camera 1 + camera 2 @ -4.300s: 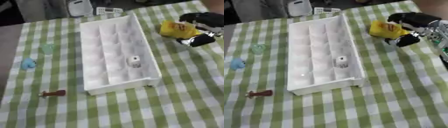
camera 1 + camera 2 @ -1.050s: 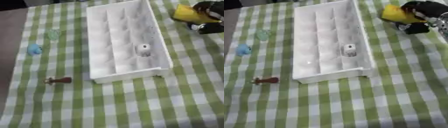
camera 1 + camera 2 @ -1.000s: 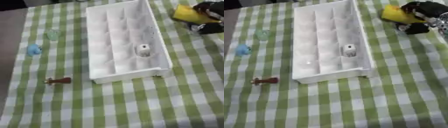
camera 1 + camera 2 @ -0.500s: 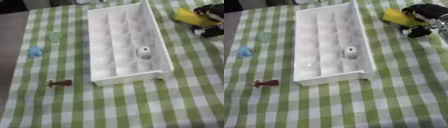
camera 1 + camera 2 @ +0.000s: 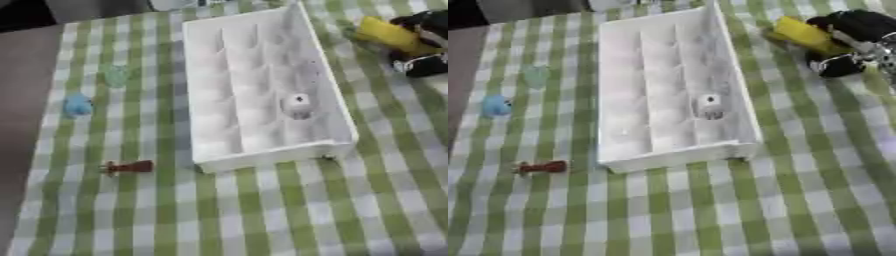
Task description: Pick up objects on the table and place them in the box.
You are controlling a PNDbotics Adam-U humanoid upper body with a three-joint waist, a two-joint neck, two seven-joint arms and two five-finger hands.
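A white box with many small compartments lies lengthwise on the green-checked cloth. One small white piece with dark marks sits in a compartment near the box's right wall. At the upper right my right hand is curled round a yellow object, just right of the box. Left of the box lie a pale green thing, a small blue thing and a small red-brown piece. My left hand shows in neither view.
The cloth's left edge meets a dark bare surface. Pale objects stand at the far edge behind the box. Open checked cloth spreads in front of the box.
The whole picture has drifted as the head tilted. My right hand with the yellow object sits a little lower and closer to the box than a second ago; the loose pieces stay put.
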